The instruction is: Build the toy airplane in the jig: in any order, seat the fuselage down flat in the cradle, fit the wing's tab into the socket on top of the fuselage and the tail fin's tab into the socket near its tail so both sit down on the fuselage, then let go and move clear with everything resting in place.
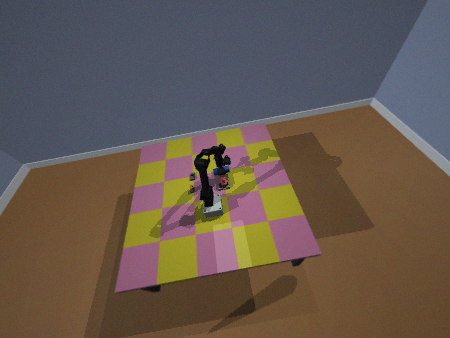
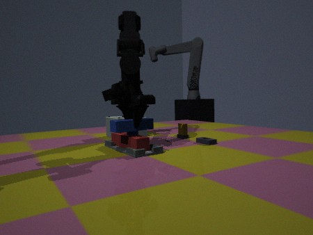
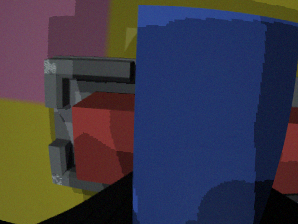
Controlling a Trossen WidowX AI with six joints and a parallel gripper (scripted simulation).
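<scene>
My gripper (image 1: 221, 167) (image 2: 134, 122) (image 3: 194, 184) is shut on the blue wing (image 1: 218, 171) (image 2: 119, 126) (image 3: 195, 110) and holds it level across the fuselage. The red fuselage (image 1: 223, 181) (image 2: 140, 142) (image 3: 100, 140) lies lengthwise in the grey cradle (image 2: 135, 152) (image 3: 100, 67) and looks flat. The wing's tab (image 2: 132, 133) points down at the fuselage's top, with a gap beside it under the wing. The socket is hidden, so I cannot tell whether the tab is inside. The orange tail fin (image 1: 192, 189) (image 2: 182, 128) stands upright in a small dark holder (image 2: 182, 136), away from the cradle.
A second low dark holder (image 1: 192, 176) (image 2: 206, 140) stands near the fin's holder. The arm's white base (image 1: 213, 207) (image 2: 109, 128) is close behind the cradle. Everything stands on the pink and yellow checkered table (image 1: 177, 255) (image 2: 174, 208). A grey arm (image 2: 195, 66) stands in the background.
</scene>
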